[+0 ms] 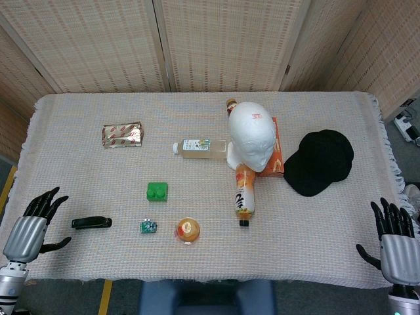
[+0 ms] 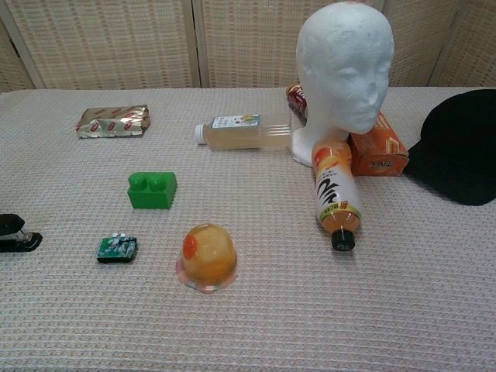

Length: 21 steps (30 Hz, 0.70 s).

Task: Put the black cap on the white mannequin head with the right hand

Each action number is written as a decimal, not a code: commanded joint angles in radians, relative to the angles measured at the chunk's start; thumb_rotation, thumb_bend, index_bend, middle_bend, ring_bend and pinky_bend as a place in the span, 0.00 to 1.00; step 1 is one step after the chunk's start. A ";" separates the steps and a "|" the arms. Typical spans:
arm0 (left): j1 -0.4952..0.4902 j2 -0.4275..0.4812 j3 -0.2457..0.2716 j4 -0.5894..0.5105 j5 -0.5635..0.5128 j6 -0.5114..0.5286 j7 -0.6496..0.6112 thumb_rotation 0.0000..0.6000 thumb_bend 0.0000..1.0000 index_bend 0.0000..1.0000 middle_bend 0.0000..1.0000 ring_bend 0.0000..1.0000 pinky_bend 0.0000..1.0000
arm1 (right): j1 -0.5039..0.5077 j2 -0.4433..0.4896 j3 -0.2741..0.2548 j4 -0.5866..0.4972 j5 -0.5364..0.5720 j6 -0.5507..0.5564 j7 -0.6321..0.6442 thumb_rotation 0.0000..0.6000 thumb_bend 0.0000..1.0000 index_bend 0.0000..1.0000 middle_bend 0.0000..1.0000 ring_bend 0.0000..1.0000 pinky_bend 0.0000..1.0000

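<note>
The black cap (image 1: 319,162) lies flat on the table to the right of the white mannequin head (image 1: 252,131); in the chest view the black cap (image 2: 459,146) is cut off by the right edge. The white mannequin head (image 2: 345,70) stands upright and bare. My right hand (image 1: 396,239) hovers at the table's front right corner, fingers spread, holding nothing, well short of the cap. My left hand (image 1: 31,226) sits at the front left corner, fingers apart and empty. Neither hand shows in the chest view.
An orange bottle (image 1: 244,191) lies in front of the mannequin, a pale drink bottle (image 1: 199,147) to its left, an orange box (image 1: 275,155) beside it. A green block (image 1: 157,191), jelly cup (image 1: 188,230), small green toy (image 1: 148,226), black stapler (image 1: 91,223) and foil packet (image 1: 122,134) lie scattered on the left.
</note>
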 commanded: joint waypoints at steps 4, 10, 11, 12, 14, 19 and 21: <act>-0.002 0.003 0.000 -0.006 -0.006 -0.009 -0.014 1.00 0.17 0.18 0.05 0.00 0.13 | 0.008 -0.109 0.045 0.095 0.010 0.041 0.037 1.00 0.10 0.07 0.00 0.00 0.00; -0.016 0.010 0.010 -0.011 0.018 -0.026 -0.054 1.00 0.17 0.18 0.05 0.00 0.14 | 0.040 -0.232 0.095 0.192 0.085 -0.002 0.037 1.00 0.10 0.16 0.00 0.00 0.00; -0.017 0.011 0.010 -0.010 0.019 -0.027 -0.058 1.00 0.17 0.18 0.05 0.00 0.14 | 0.043 -0.238 0.098 0.196 0.089 -0.007 0.037 1.00 0.10 0.18 0.00 0.00 0.00; -0.018 0.011 0.010 -0.010 0.020 -0.029 -0.062 1.00 0.17 0.18 0.05 0.00 0.14 | 0.046 -0.245 0.101 0.200 0.095 -0.012 0.037 1.00 0.10 0.19 0.00 0.00 0.00; -0.023 0.018 0.013 -0.009 0.023 -0.036 -0.092 1.00 0.17 0.18 0.05 0.00 0.13 | 0.072 -0.298 0.127 0.235 0.129 -0.041 0.021 1.00 0.10 0.24 0.00 0.00 0.00; -0.022 0.067 0.015 -0.004 0.041 -0.018 -0.233 1.00 0.17 0.18 0.05 0.00 0.14 | 0.195 -0.515 0.208 0.366 0.195 -0.119 -0.085 1.00 0.12 0.34 0.00 0.00 0.00; -0.020 0.077 0.018 0.001 0.046 -0.011 -0.259 1.00 0.17 0.18 0.05 0.00 0.14 | 0.233 -0.563 0.229 0.420 0.213 -0.145 -0.107 1.00 0.17 0.37 0.00 0.00 0.00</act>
